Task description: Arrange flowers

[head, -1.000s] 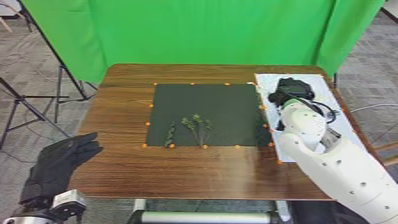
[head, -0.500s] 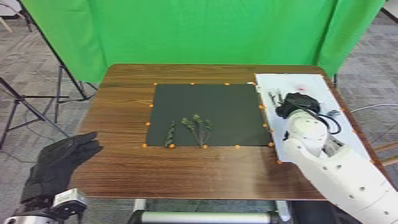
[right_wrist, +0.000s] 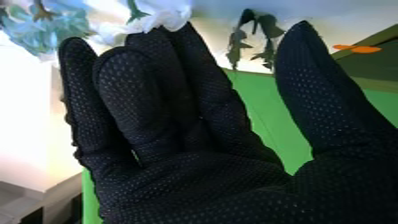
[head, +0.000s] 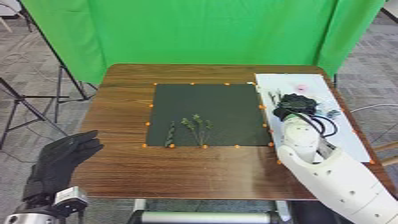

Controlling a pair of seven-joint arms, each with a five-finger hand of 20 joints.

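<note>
- I see the pink flower (head: 302, 89) at the far part of the white board (head: 271, 78), on the table's right side; it looks small and soft-coloured, a pale blush against the white; dark thin stems (head: 274, 96) lie near it, just beside my right hand (head: 297, 104).
- A pale blue-green flower (head: 334, 113) lies on the same board, on the other side of that hand; it looks ruffled.
- On the dark mat (head: 213, 100) I have a narrow leafy stem (head: 170, 135) and, beside it, branched greenery (head: 197, 120); both lie near the mat's close edge, leafy ends pointing away from me, the branched piece fanning out into several tufts.
- Through my right wrist camera I get white petals (right_wrist: 169, 14) just beyond the fingertips, and drooping dark leaves (right_wrist: 238, 42) seen between fingers and thumb; whether the glove touches any of them, I cannot tell.
- My right arm (head: 333, 175) reaches over the board from the near right; the hand has its fingers partly curled and close together, the thumb standing well apart from them.
- My left hand (head: 62, 157) is at the table's left edge, palm and fingers relaxed and loosely extended, well apart from the mat and the flowers.
</note>
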